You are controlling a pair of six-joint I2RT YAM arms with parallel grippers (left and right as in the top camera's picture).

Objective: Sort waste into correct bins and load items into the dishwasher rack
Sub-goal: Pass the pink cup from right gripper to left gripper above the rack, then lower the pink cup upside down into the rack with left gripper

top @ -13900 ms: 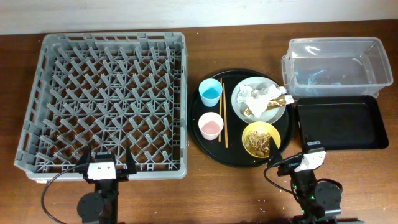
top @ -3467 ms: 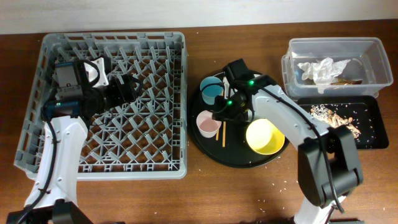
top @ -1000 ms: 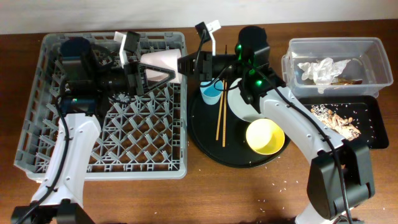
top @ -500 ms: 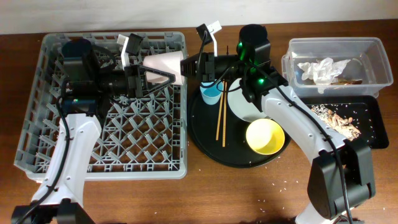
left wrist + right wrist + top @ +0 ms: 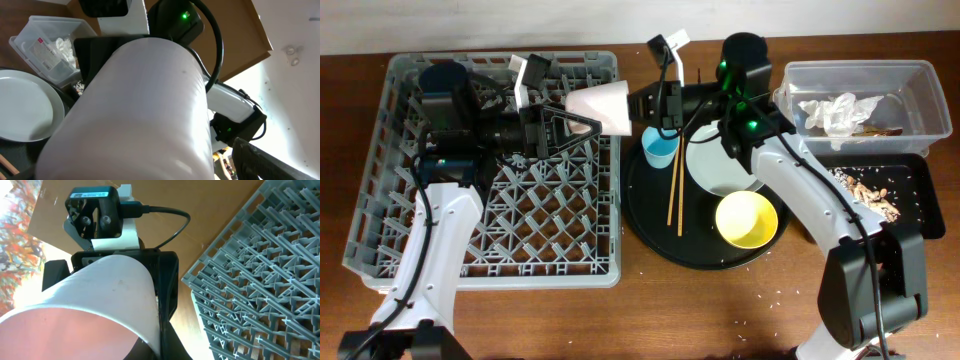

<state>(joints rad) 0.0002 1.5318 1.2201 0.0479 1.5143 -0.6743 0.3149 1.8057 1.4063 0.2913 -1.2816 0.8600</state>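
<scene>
We see the pink-white cup (image 5: 600,105) held on its side in the air, above the right edge of the grey rack (image 5: 470,230), between the two arms. The right claw (image 5: 642,103) is closed on the cup's rim, and from its wrist the pink inside shows low down, with a black finger (image 5: 167,300) pressed against the white outer wall. The left claw (image 5: 575,122) is spread open at the cup's base end. From its wrist the cup fills the view, and the one finger (image 5: 270,162) we can see stands clear of it.

On the round black tray (image 5: 650,230) sit the blue cup (image 5: 659,152), the white plate (image 5: 720,170), the yellow bowl (image 5: 746,220) and the chopsticks (image 5: 675,190). At the right of the surface (image 5: 620,320), the tissue (image 5: 835,112) lies in the clear tub (image 5: 920,75), and food scraps (image 5: 865,190) lie in the black rectangular tray (image 5: 920,225) just in front of it.
</scene>
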